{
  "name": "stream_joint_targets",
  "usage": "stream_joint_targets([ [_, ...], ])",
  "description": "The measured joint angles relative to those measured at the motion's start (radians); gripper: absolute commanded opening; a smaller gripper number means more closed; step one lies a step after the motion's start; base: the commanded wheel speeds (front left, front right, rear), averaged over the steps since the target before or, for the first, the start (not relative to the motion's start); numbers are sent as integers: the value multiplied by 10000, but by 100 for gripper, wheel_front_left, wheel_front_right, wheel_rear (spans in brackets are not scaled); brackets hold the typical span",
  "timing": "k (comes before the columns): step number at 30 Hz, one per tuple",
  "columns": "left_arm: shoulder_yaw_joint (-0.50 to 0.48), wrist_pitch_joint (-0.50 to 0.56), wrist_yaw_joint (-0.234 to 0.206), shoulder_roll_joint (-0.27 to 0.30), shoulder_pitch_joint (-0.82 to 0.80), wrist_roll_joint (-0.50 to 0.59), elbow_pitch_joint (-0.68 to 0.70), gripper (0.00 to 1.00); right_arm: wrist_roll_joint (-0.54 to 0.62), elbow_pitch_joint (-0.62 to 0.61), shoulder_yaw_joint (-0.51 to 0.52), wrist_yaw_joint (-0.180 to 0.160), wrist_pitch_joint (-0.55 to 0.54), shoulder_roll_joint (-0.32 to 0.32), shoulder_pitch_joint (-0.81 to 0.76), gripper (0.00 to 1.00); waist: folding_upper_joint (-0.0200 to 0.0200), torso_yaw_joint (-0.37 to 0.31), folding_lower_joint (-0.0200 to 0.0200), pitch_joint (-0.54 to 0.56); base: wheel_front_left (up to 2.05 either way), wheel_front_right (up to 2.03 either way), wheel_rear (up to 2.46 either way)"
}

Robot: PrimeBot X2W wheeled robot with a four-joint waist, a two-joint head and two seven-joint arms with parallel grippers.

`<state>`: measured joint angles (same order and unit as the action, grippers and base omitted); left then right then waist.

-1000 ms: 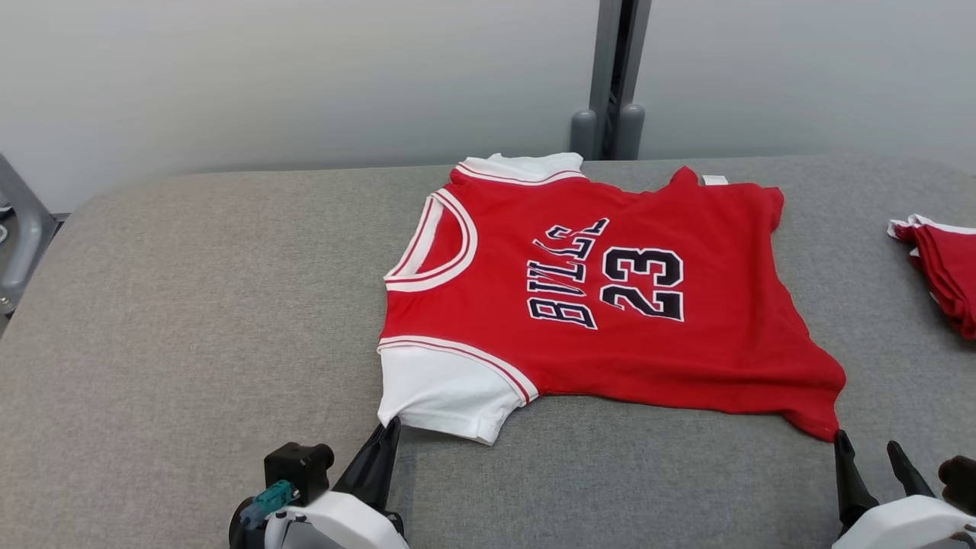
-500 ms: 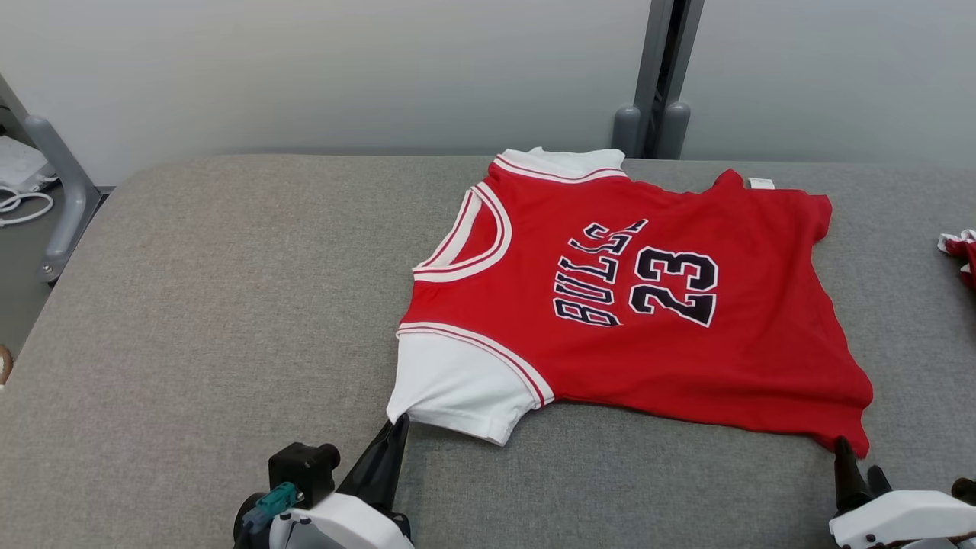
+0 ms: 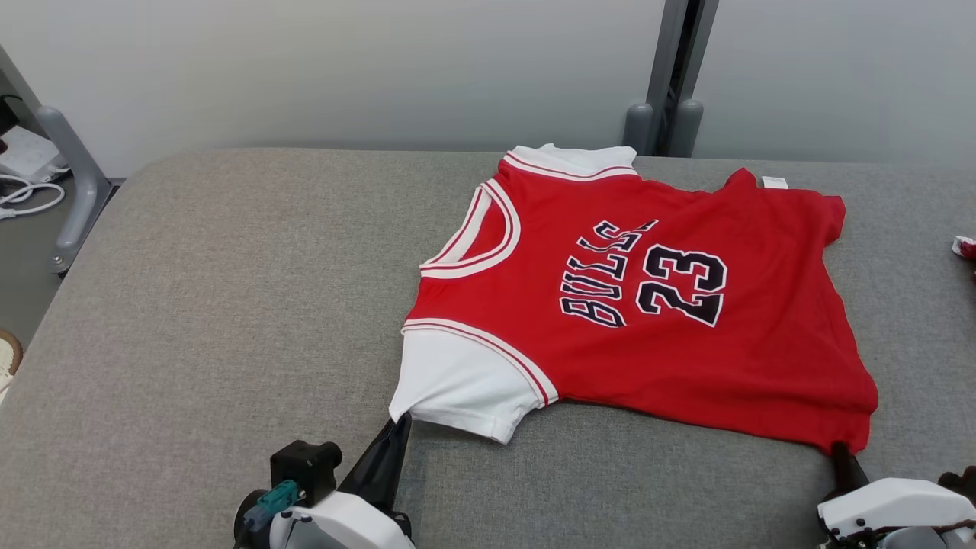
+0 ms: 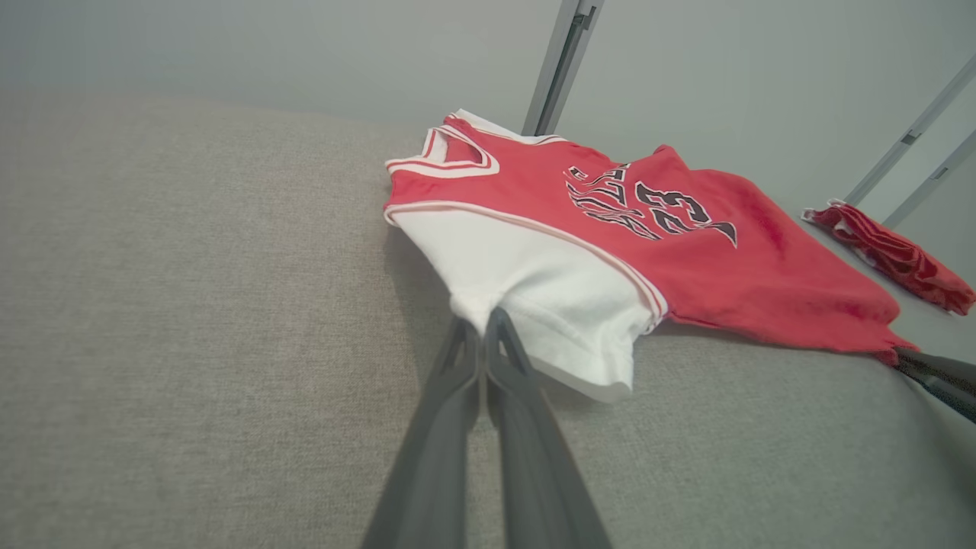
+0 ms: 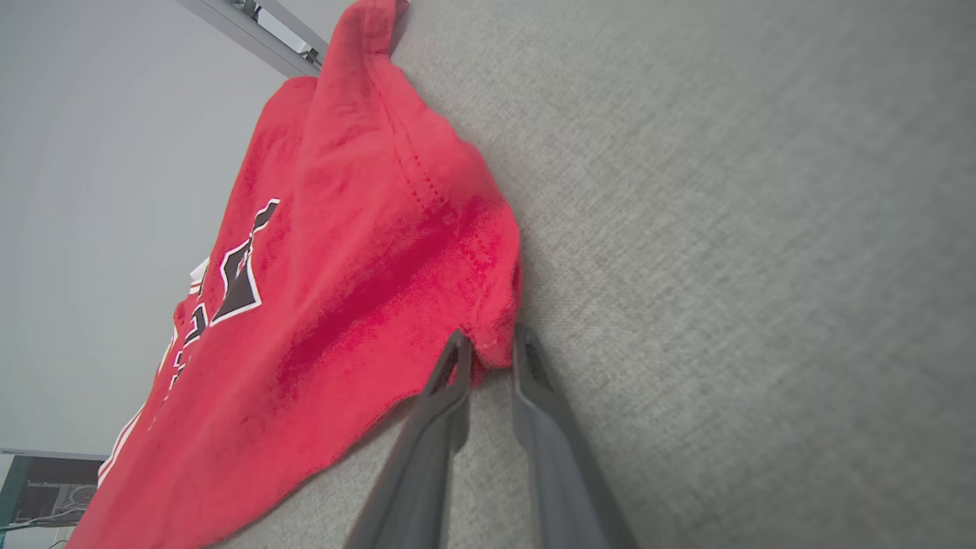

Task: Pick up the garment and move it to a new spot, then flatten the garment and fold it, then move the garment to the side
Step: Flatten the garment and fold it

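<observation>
The garment (image 3: 747,358) is a red jersey with white sleeves and "BULLS 23" lettering, lying spread on the grey padded table (image 3: 229,305). My left gripper (image 3: 402,418) is shut on the near corner of the white sleeve; in the left wrist view the garment (image 4: 686,252) bunches at the tips of that gripper (image 4: 484,320). At the near right hem corner, my right gripper (image 3: 839,450) pinches the red cloth. In the right wrist view that gripper (image 5: 492,343) has its fingers drawn narrow on the corner of the garment (image 5: 343,267).
More folded red cloth (image 4: 892,255) lies at the table's right edge, its tip at the frame edge (image 3: 964,246). A grey post (image 3: 663,114) stands behind the table. A grey metal frame (image 3: 69,175) and white cables (image 3: 23,198) sit off the left side.
The right gripper's fingers have drawn together from wide open onto the hem corner. The head camera has turned, shifting the whole picture rightward. The left gripper keeps its hold.
</observation>
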<state>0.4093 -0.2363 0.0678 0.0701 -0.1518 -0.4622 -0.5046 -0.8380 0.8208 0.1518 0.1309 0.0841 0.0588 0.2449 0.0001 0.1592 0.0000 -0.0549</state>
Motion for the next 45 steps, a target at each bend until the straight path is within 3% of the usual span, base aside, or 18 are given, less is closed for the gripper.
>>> stream_joint_targets([
  [7,-173,339,299,-81,148,-1210,460,0,-35,-612,-629,-2,397,270,-2,0,0,-170,0,139,0,0,0],
  [12,-73,602,535,-69,35,-2127,1643,0,272,-1490,-1212,-2,587,788,269,0,0,-352,0,367,0,0,0],
  [21,-692,1574,537,100,-699,-3714,3822,0,731,-3390,-2013,-2,247,1599,1096,0,0,-677,0,776,0,0,0],
  [28,-1559,2665,-410,50,-2082,-4859,5524,0,1083,-5070,-2092,-2,-692,2021,2413,0,0,-1043,0,810,0,0,0],
  [33,-2199,3720,-1570,38,-4058,-5603,6389,0,1475,-6109,-1624,-2,-1987,1946,4033,0,0,-1239,0,397,0,0,0],
  [40,-2823,4838,-2842,387,-7882,-5749,5438,0,1787,-6013,-1369,-2,-3428,1825,6983,0,0,-1361,1,-799,0,0,0],
  [45,-2957,4916,-3085,343,-10747,-5649,3693,0,2096,-4742,-1674,-2,-3647,1862,9650,0,0,-1375,0,-2058,0,0,0],
])
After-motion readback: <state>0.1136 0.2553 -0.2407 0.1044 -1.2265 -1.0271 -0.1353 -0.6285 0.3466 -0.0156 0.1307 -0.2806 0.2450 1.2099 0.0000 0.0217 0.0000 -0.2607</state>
